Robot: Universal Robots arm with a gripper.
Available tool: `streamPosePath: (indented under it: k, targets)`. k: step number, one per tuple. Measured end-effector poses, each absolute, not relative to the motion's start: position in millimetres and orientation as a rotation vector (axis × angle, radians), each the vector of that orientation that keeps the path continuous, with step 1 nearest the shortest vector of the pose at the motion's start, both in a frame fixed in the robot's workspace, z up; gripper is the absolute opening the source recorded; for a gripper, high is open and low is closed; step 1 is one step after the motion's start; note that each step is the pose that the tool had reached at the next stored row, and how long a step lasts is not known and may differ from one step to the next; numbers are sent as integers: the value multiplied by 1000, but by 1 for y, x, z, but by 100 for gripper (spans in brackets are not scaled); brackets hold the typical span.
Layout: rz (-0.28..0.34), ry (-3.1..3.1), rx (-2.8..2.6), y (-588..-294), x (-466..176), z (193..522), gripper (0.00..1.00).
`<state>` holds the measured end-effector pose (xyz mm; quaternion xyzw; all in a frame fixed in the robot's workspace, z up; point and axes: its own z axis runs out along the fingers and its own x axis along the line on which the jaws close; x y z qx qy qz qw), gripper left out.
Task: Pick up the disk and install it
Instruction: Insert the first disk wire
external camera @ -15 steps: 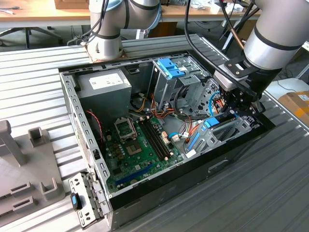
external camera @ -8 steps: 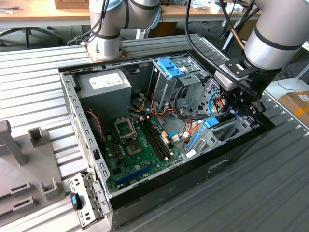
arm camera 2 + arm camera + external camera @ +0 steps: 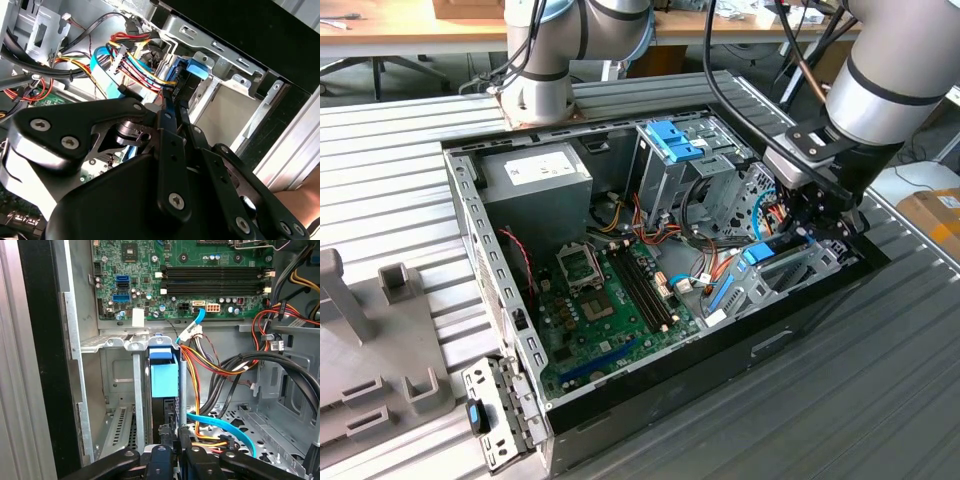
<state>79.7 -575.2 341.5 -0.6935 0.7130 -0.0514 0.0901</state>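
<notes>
- Already down inside the open computer case (image 3: pixel 480 230), the disk (image 3: pixel 164 374) stands on edge in the grey drive bay (image 3: pixel 116 371) at the case's front corner, on the exterior view's right of the motherboard (image 3: pixel 610 295).
- Going by the first wrist view, its long axis runs down into the bay, with one blue end tab toward the motherboard and the black body trailing back toward the gripper (image 3: pixel 173 432). It sits between the bay's metal rails, which probably guide it straight.
- Beside the disk, on the side away from the case wall, orange and yellow wires and a light-blue cable (image 3: pixel 225 425) crowd close.
- In both wrist views the gripper's fingers are drawn close together around the disk's near edge, seemingly pinching it so it stays upright while seated.
- Over the bay, the arm (image 3: pixel 890 70) reaches in from the exterior view's right.
</notes>
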Motion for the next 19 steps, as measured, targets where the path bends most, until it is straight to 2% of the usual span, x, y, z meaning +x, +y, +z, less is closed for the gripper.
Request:
streamPosePath:
  k: [16, 17, 18, 19]
  targets:
    - [-153, 2120, -2062, -577, 79, 335, 16]
    - [-151, 2119, -2061, -577, 79, 334, 18]
    - [-152, 2119, -2061, -577, 79, 334, 24]
    - [-153, 2120, -2062, -577, 79, 335, 24]
